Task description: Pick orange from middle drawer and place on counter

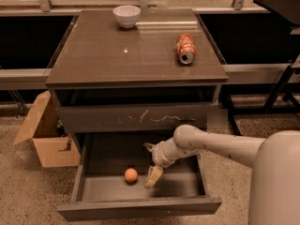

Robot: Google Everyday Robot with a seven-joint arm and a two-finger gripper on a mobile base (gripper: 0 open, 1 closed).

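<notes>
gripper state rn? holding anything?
Gripper: open, holding nothing. It is down inside the pulled-out middle drawer, just right of the orange, not touching it.

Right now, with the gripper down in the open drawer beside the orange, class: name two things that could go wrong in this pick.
1. The orange lies loose on the floor of the middle drawer; the open gripper, just right of it in the picture, could nudge it and send it rolling.
2. The arm reaches in under the scratched drawer front; lifting straight up might strike it before reaching the counter.
</notes>
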